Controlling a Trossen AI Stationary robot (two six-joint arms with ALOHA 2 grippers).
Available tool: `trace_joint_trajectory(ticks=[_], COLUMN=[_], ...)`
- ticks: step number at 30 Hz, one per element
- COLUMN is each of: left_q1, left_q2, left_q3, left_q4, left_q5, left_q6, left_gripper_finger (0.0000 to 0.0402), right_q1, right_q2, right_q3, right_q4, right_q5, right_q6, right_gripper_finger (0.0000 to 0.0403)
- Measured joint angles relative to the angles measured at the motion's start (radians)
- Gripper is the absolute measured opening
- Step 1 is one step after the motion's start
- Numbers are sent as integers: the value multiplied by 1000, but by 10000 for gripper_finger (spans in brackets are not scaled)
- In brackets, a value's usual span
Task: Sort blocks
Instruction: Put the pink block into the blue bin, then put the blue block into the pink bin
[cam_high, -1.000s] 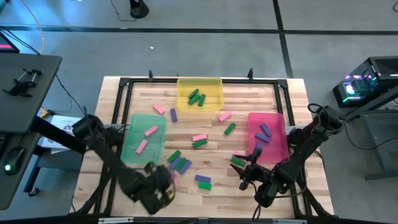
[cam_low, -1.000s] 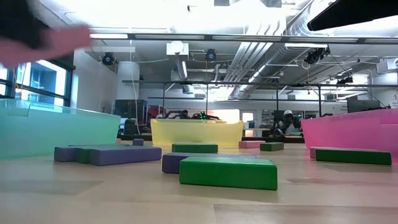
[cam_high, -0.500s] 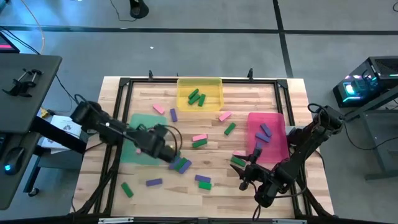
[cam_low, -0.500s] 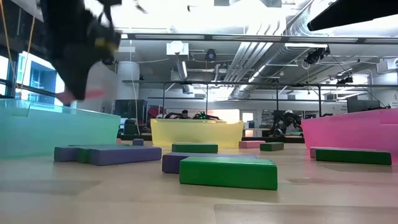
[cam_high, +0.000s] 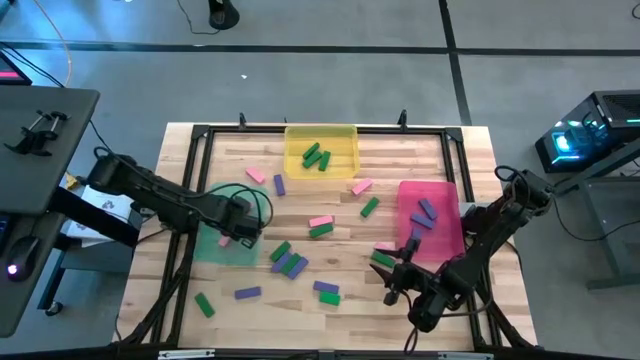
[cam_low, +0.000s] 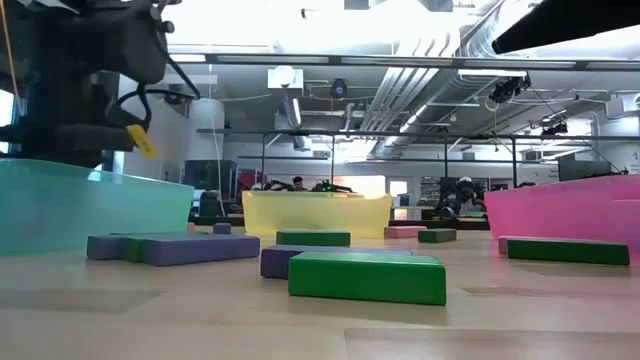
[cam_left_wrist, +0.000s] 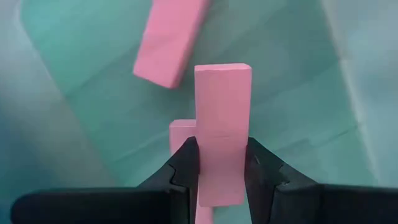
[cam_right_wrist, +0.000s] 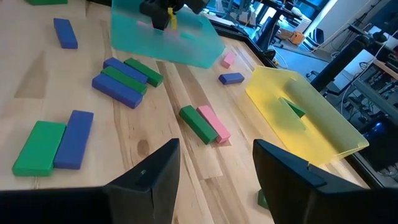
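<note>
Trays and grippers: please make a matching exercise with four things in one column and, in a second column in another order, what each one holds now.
Things:
1. yellow tray
2. pink tray
3. left gripper
4. right gripper

Contents:
A. blue-purple blocks
B. nothing, fingers apart above the table
C. green blocks
D. one pink block, held over the green tray

Pairs: 1-C, 2-A, 3-D, 4-B

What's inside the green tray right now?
In the green tray, the left pincer grips a pink block above two loose pink blocks; the arm hides the rest.
</note>
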Motion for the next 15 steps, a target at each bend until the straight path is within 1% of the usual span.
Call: trace_joint_trajectory(ticks=[4, 7, 11, 15], left_q1=[-3, -4, -4, 1], left_q2=[-7, -7, -30, -99], left_q3=[-7, -6, -6, 0], left_q4=[-15, -11, -43, -87], left_q5=[1, 1, 12, 16], left_q6=[-20, -1, 13, -8], left_gripper_finger=[68, 81, 130, 188], right_q1=[0, 0, 0, -1], right_q2=[0, 0, 0, 0], right_q3=[0, 0, 0, 0], right_q4=[1, 1, 2, 2], right_q5=[0, 1, -1, -2], right_q6=[0, 0, 0, 0], right_gripper_finger=[188, 188, 188, 188])
